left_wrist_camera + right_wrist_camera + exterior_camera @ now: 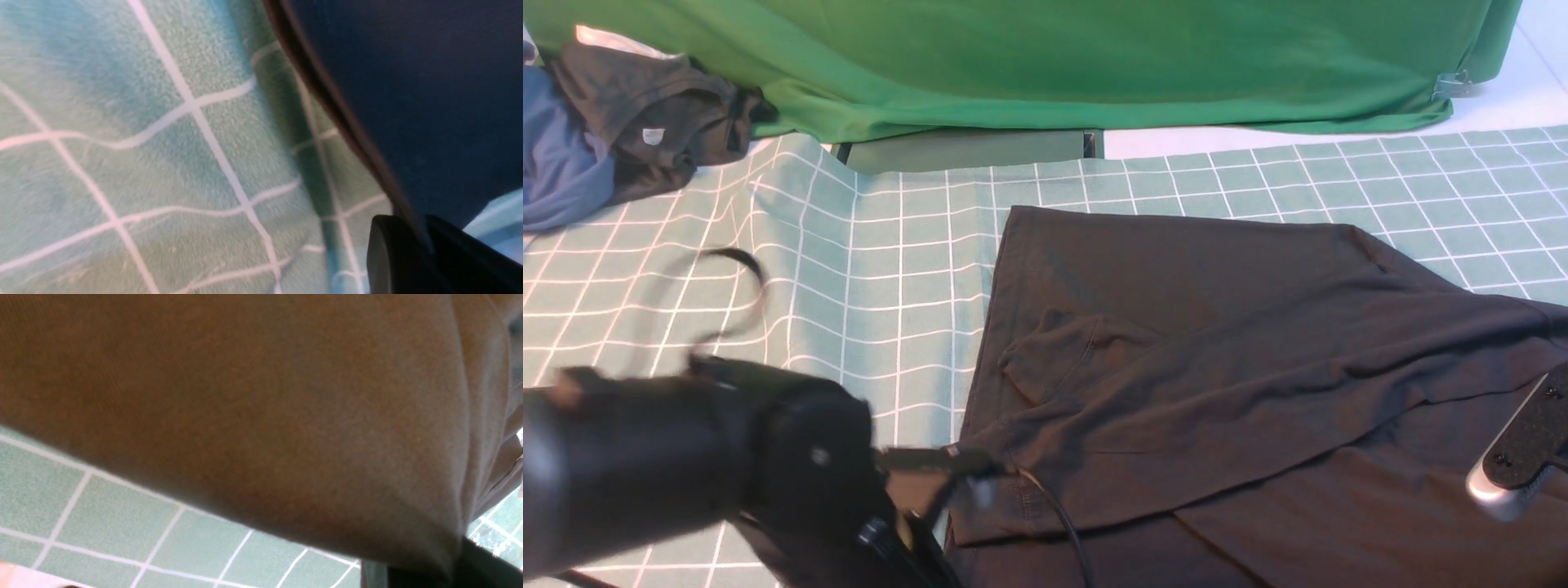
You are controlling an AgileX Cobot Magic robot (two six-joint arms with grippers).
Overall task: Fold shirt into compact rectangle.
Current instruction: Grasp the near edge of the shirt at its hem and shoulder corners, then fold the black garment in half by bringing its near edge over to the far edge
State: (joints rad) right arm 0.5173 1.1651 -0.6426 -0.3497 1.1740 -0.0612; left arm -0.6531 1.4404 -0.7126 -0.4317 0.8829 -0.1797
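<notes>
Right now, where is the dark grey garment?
Front view, far left: the dark grey garment lies crumpled against the blue garment at the far corner of the checked cloth.

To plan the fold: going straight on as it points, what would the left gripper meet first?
Probably the shirt: the left gripper is shut on its edge and points across its fabric.

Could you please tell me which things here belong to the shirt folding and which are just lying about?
In the job:
- black shirt
- left gripper, shut on its left edge
- right gripper, holding its right side up

Lying about:
- dark grey garment and blue garment, piled at the far left
- green backdrop
</notes>
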